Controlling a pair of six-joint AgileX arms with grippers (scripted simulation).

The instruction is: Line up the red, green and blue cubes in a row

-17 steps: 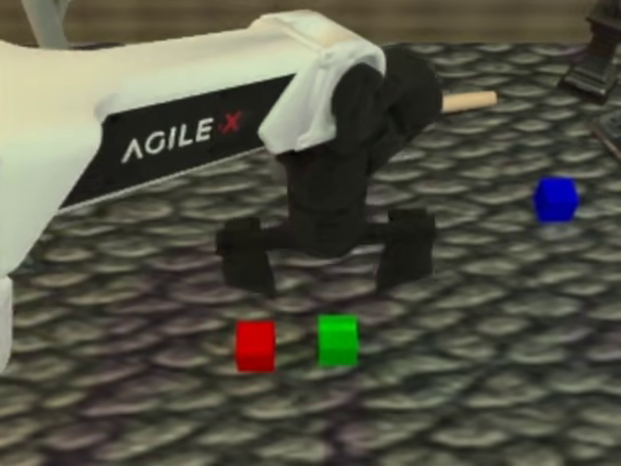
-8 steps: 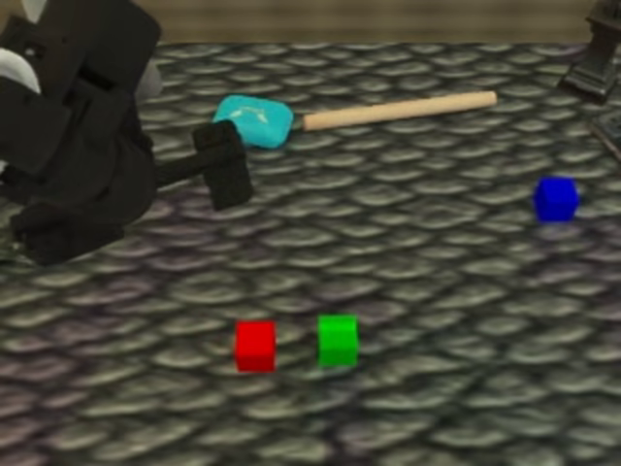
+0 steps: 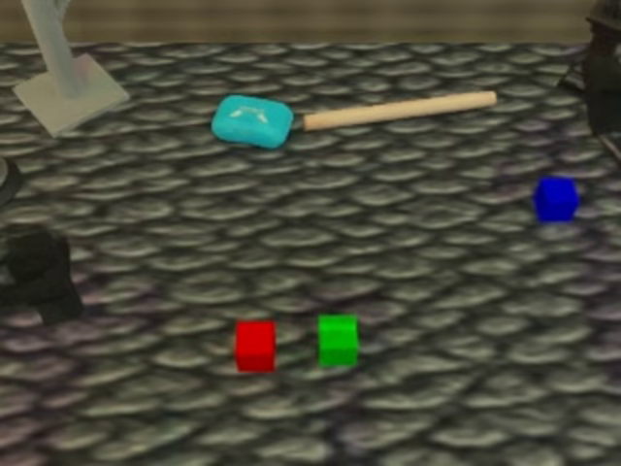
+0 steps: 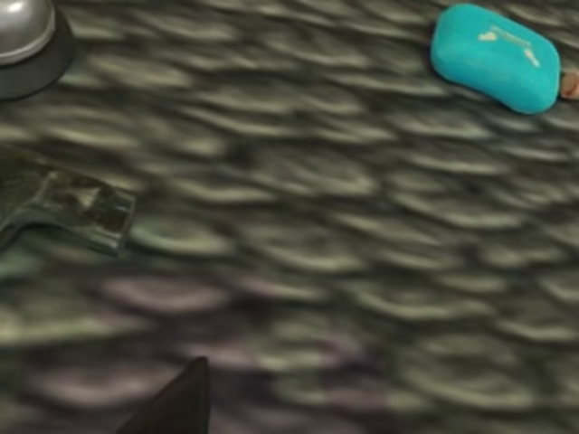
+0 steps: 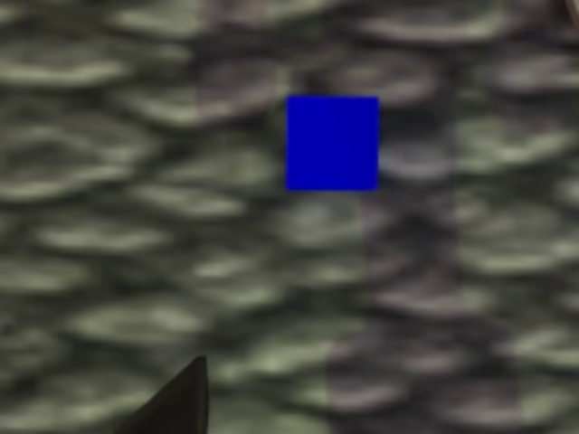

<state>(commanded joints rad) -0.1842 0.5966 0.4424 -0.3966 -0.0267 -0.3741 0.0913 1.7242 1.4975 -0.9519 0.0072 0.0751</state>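
Scaly mat [image 3: 408,272] bears blue cube [image 5: 332,143], apart from right claw [image 5: 172,402].

Showing as a matte black, blocky left arm part [image 3: 37,286] at the left edge; likewise a black right arm part [image 3: 604,58] at the far right corner; dark pointed fingertip [image 4: 176,407] edging each wrist view.

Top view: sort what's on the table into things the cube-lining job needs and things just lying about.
Needed for the job:
red cube, beside the green one
green cube
blue cube, apart, toward the table's right

Lying about:
turquoise block and separate wooden stick
grey stand at far left
silver dome on a dark base, seen from the left wrist
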